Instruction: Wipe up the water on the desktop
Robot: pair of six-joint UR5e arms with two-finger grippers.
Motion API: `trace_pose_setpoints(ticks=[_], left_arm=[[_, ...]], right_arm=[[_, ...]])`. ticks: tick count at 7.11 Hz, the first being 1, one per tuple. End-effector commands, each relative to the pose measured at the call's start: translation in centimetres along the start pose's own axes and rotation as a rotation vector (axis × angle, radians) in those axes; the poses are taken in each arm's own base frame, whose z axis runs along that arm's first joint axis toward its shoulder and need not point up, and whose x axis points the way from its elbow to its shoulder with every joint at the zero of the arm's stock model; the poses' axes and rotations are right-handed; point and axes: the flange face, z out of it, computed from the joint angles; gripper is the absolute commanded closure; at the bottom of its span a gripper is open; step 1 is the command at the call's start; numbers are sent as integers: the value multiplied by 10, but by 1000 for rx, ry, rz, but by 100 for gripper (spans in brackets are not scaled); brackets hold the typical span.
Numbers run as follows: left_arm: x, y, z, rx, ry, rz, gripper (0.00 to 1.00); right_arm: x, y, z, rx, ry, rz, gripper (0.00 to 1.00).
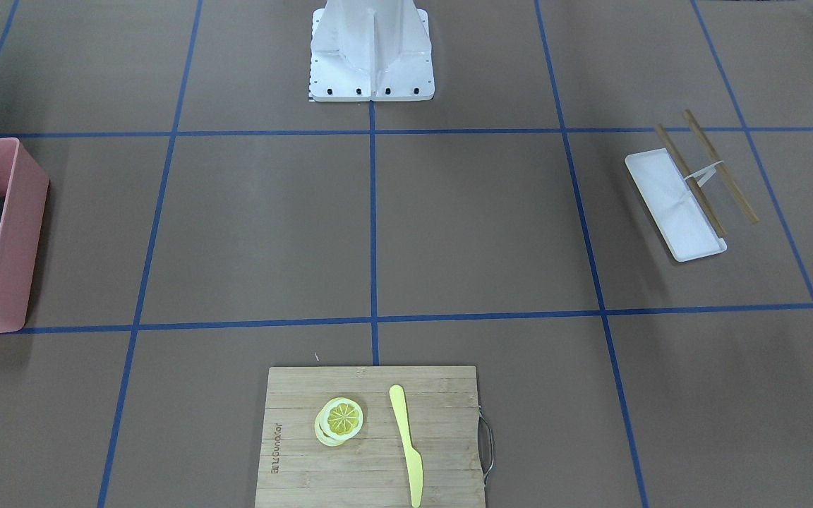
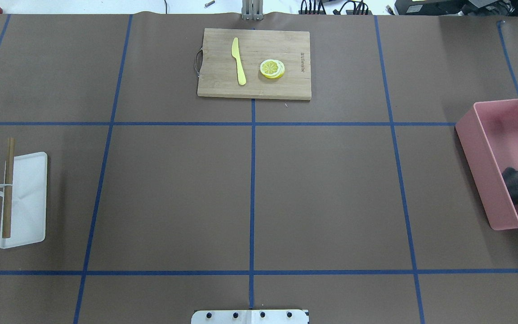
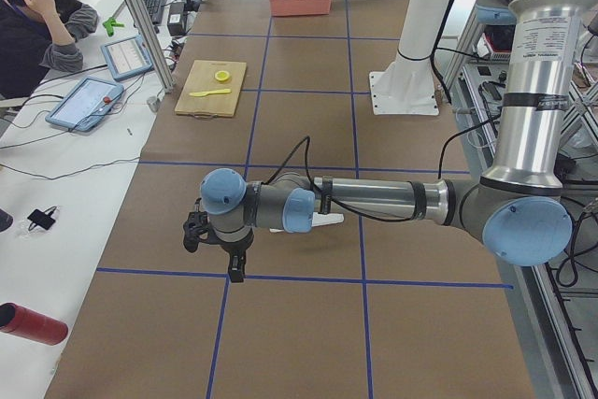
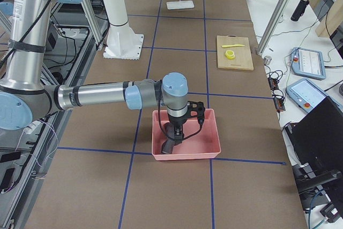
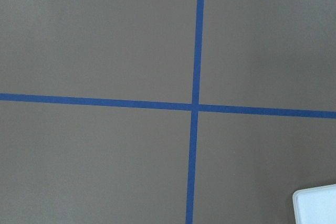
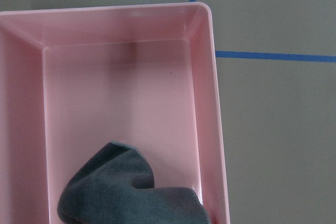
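Exterior right view puts the right fingers [image 4: 178,127] high above the glossy pink bin [image 6: 205,103], over a soft, rumpled grey cloth [image 6: 131,192]. They are open, not clenched on it. So are the left fingers [image 3: 235,266], hanging above the counter [image 2: 322,198]. I'd say it's fetching the cloth. Next, carry it onto that matte brown, tape-gridded surface, where I spot no wet patch.

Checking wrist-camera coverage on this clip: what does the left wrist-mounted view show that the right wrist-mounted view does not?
Only the left wrist view: a crossing of blue tape lines and a corner of the white tray. Only the right wrist view: the pink bin with a grey cloth lying in it. Both: the brown desktop with blue tape on it.
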Motion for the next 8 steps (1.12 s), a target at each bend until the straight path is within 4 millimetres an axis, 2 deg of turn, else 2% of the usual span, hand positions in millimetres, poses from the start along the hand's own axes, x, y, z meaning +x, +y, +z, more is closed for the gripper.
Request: trace_pose_setpoints(ticks=[1,8], left_arm=[[0,0,0,0,0,0,2],[1,0,0,0,3,1,2]], right_arm=[[0,0,0,-1,0,1,0],[-1,0,0,-2,-10,1,0]])
